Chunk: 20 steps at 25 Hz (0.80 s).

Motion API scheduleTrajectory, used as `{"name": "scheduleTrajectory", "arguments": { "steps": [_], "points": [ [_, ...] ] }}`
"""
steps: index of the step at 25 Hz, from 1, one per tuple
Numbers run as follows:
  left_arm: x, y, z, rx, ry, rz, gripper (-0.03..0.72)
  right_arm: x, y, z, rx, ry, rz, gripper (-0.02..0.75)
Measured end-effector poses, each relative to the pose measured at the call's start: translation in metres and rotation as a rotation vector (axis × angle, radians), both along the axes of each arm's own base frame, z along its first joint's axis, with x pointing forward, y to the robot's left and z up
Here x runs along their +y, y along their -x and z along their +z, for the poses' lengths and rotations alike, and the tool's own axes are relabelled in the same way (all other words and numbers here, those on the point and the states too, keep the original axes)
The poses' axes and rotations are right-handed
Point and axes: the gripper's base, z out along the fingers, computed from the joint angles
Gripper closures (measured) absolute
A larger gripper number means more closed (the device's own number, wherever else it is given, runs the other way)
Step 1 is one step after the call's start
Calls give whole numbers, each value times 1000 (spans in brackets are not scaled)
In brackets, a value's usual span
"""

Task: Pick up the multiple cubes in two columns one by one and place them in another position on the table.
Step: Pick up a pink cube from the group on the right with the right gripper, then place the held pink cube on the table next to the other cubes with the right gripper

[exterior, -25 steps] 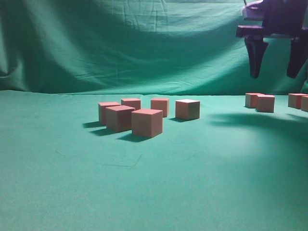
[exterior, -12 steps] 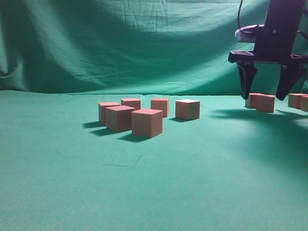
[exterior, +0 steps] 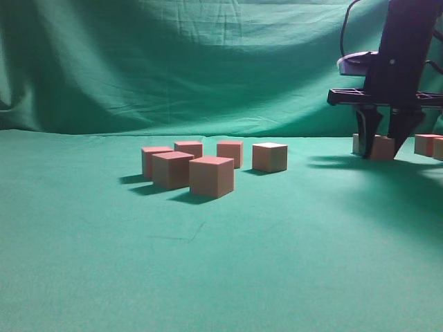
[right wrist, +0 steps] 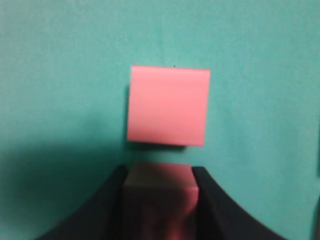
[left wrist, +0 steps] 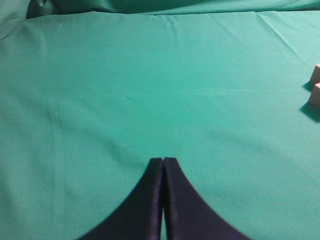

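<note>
Several tan-brown cubes with reddish tops point(exterior: 212, 176) stand grouped mid-table on the green table point(exterior: 277, 263). More cubes point(exterior: 426, 144) sit at the far right. My right gripper point(exterior: 382, 155) has come down over one of them, a cube point(exterior: 383, 146) that stands on the cloth. In the right wrist view both fingers press this cube's point(right wrist: 159, 200) sides, so the right gripper point(right wrist: 159, 170) is shut on it; a neighbouring cube point(right wrist: 168, 105) lies just beyond. My left gripper point(left wrist: 163, 160) is shut and empty above bare cloth, with two cubes point(left wrist: 315, 95) at its view's right edge.
A wrinkled green backdrop point(exterior: 173, 69) hangs behind the table. Another cube point(exterior: 358, 142) sits close behind the right gripper's left finger. Bare cloth spreads across the front and left of the table.
The right gripper has dropped from high above the right-hand cubes down around one of them, and its jaws have narrowed onto its sides. The middle cubes have not moved.
</note>
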Motion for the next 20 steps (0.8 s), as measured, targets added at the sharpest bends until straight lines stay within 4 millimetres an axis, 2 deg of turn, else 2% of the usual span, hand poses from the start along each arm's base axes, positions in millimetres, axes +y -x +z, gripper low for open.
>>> {"name": "scheduleTrajectory", "arguments": {
  "steps": [7, 9, 11, 14, 17, 20],
  "points": [
    [0, 0, 0, 0, 0, 0, 688, -1, 4, 3, 33, 4, 0, 472],
    [0, 0, 0, 0, 0, 0, 688, -1, 9, 14, 52, 6, 4, 472],
    [0, 0, 0, 0, 0, 0, 688, 0, 15, 36, 31, 3, 11, 472],
    [0, 0, 0, 0, 0, 0, 688, 7, 31, 87, -44, -7, 36, 472],
    [0, 0, 0, 0, 0, 0, 688, 20, 59, 141, -110, -20, 78, 472],
    [0, 0, 0, 0, 0, 0, 688, 37, 91, 181, -145, -30, 140, 472]
  ]
}}
